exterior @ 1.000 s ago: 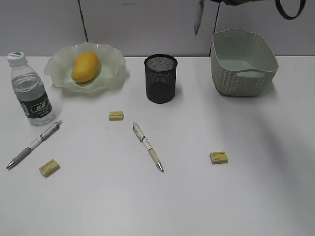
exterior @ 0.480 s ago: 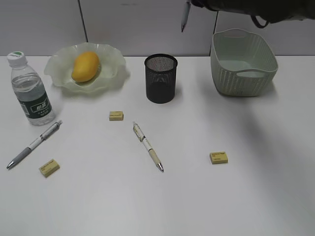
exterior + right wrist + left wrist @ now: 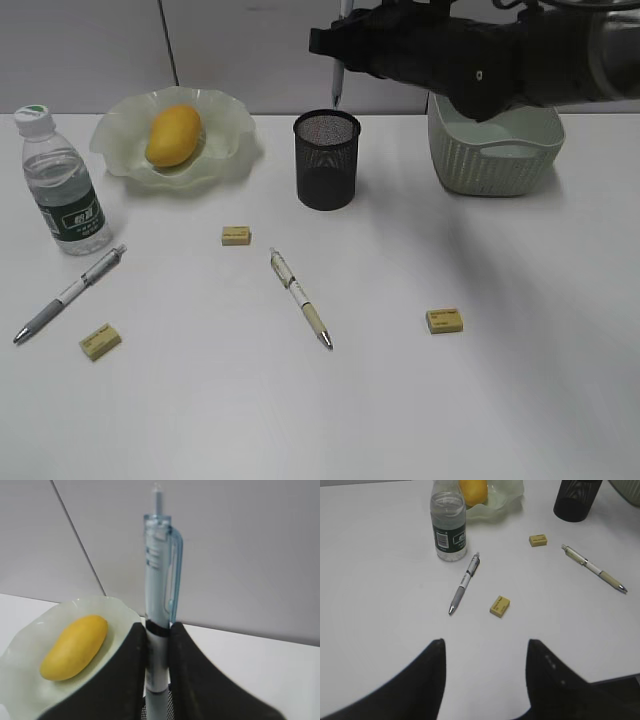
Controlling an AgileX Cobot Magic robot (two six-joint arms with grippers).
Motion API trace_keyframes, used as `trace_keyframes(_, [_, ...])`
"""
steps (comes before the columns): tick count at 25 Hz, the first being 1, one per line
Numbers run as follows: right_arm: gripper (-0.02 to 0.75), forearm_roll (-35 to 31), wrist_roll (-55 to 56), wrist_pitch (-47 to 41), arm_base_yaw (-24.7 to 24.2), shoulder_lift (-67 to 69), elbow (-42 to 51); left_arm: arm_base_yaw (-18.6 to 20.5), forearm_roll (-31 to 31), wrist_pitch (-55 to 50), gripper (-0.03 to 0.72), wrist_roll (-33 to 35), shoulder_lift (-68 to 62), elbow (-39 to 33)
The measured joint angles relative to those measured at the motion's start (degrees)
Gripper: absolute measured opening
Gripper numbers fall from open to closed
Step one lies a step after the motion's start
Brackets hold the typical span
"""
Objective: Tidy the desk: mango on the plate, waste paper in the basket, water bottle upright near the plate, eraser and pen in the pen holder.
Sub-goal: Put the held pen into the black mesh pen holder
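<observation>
My right gripper point(image 3: 338, 50) is shut on a clear blue pen point(image 3: 160, 580) and holds it upright, tip down, just above the black mesh pen holder point(image 3: 326, 160). The mango point(image 3: 173, 135) lies on the wavy green plate point(image 3: 232, 128). Left of the plate the water bottle point(image 3: 62, 185) stands upright. On the desk point(image 3: 480, 400) lie a grey pen point(image 3: 70, 293), a beige pen point(image 3: 300, 298) and three yellow erasers point(image 3: 236, 235) point(image 3: 100, 341) point(image 3: 444, 320). My left gripper point(image 3: 486, 642) hangs open over bare desk, short of the nearest eraser point(image 3: 499, 606). No waste paper shows.
The pale green basket point(image 3: 495, 130) stands at the back right, partly behind my right arm. A grey wall runs along the desk's far edge. My left arm is out of the exterior view.
My right arm has swung left from above the basket to above the pen holder, carrying the pen. Nothing on the desk has moved.
</observation>
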State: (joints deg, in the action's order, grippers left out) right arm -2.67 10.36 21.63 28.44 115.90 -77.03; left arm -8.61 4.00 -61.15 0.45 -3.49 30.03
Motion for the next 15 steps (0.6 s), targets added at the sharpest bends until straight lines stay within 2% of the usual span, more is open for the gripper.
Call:
trace_keyframes(5, [0.117, 0.2, 0.1, 2.3, 0.0, 4.5, -2.3, 0.0, 0.0, 0.0, 0.393, 0.0, 0.0, 0.0])
trace_keyframes(15, [0.117, 1.0, 0.1, 0.3, 0.0, 9.1, -4.5, 0.0, 0.0, 0.0, 0.393, 0.0, 0.0, 0.0])
